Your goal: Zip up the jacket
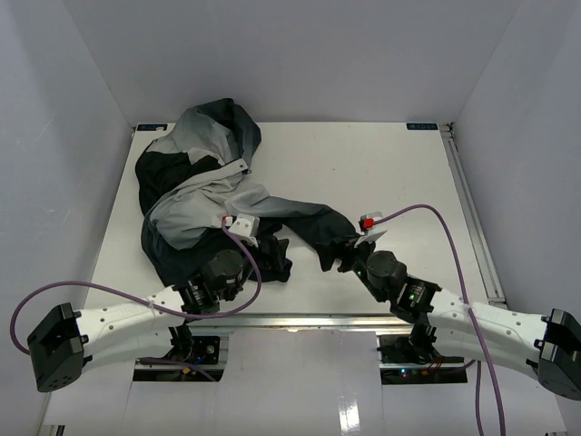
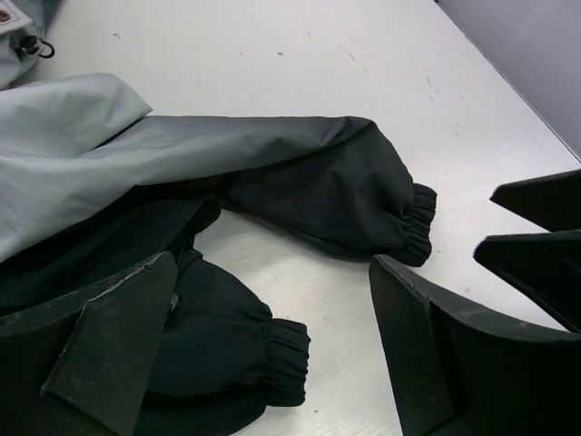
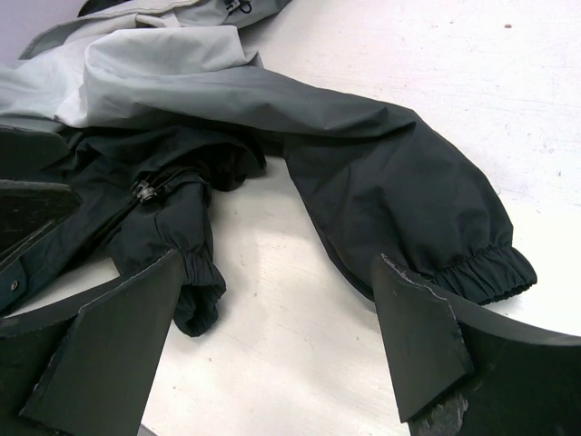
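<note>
1. Fabric jacket (image 1: 204,195), large and hooded, light grey fading to dark charcoal with black lining, crumpled on the left half of the flat white table (image 1: 381,168), hood end toward the far left corner.
2. Two long dark sleeves (image 2: 309,182) stretched from that heap toward the near middle of the table: right-hand cuff (image 2: 416,222), gathered and elastic, reaching farther right; left-hand cuff (image 2: 286,356) lying nearer and more to the left; a strip of bare table between them.
3. Small dark zipper pull (image 3: 143,193) showing among the black folds just beside the left-hand sleeve in the right wrist view; extent of zipping impossible to tell.
4. Left end effector (image 2: 272,263), black with two wedge-shaped fingers, spread wide and holding nothing, well above the table over the left-hand sleeve, its left finger (image 2: 109,345) in front of the left-hand sleeve; touching or not, unclear.
5. Right end effector (image 3: 277,259), same black two-finger build, also spread wide and empty, facing both cuffs from the near right, right-hand cuff just beside its right finger.
6. Both end effectors close together at the near middle, apart from each other, each visible at the edge of the other's wrist view.
7. Metal rail (image 1: 318,320) along the near table edge, arm bases just behind it.
</note>
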